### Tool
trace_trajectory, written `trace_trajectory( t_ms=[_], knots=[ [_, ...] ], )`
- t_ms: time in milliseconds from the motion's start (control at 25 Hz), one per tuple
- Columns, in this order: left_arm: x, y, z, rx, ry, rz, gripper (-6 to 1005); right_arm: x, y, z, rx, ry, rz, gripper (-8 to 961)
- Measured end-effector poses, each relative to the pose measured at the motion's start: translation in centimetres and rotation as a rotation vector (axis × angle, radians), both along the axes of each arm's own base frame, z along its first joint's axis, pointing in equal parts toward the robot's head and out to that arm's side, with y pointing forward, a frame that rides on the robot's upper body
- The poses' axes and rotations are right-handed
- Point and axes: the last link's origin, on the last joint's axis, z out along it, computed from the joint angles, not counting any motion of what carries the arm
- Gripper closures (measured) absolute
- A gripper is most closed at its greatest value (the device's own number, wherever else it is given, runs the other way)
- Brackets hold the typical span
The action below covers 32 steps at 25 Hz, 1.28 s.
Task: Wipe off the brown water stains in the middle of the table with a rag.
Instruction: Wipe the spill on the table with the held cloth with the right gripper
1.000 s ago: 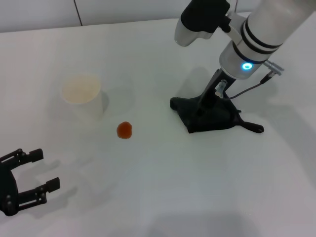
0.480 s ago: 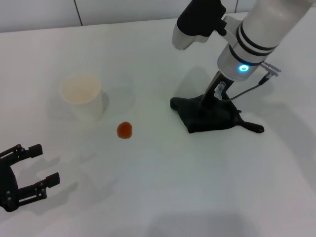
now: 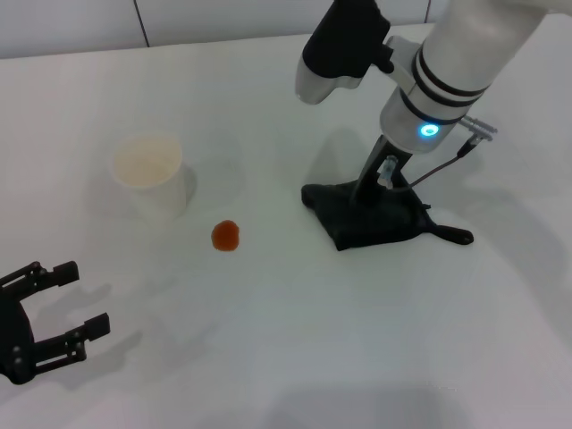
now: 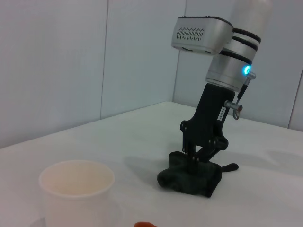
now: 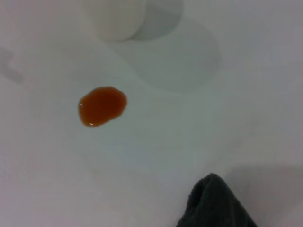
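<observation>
Pressing the rag [image 3: 375, 219], right tool [image 3: 368, 192] sits apart from stain [image 3: 225, 235].

The head view looks forward and down on the table [image 3: 295, 357] from above. The left wrist view sits low near the tabletop, facing across it toward the paper cup [image 4: 78, 191] and the rag [image 4: 191, 177]. The right wrist view looks down at close range. All three share the brown water stain [image 5: 102, 106] and the rag.

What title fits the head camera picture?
Right tool presses the black rag on the table, orange-brown stain unwiped.
</observation>
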Motion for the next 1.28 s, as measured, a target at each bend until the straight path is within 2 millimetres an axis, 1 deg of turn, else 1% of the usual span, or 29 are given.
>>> trace_trajectory(
  t_ms=[200,360,800,1000,1280],
  knots=[
    [-0.1,-0.2,-0.1,-0.007,0.001,0.003,188,-0.7,-0.3,-0.5,-0.022,0.007,0.017,932],
    [-0.1,-0.3,-0.2,-0.010,0.001,0.003,189,-1.6,-0.4,-1.2,-0.039,0.018,0.044,934],
    [0.0,-0.7,-0.7,-0.013,-0.002,-0.009,193,-4.9,-1.2,-3.8,-0.105,0.033,0.164,932],
    [0.1,-0.9,-0.8,-0.024,-0.005,-0.013,193,-6.0,-1.8,-4.9,-0.131,0.040,0.215,931],
    [0.1,-0.9,-0.8,-0.025,-0.008,-0.017,195,-6.9,-2.8,-6.7,-0.168,0.049,0.289,930]
  ],
)
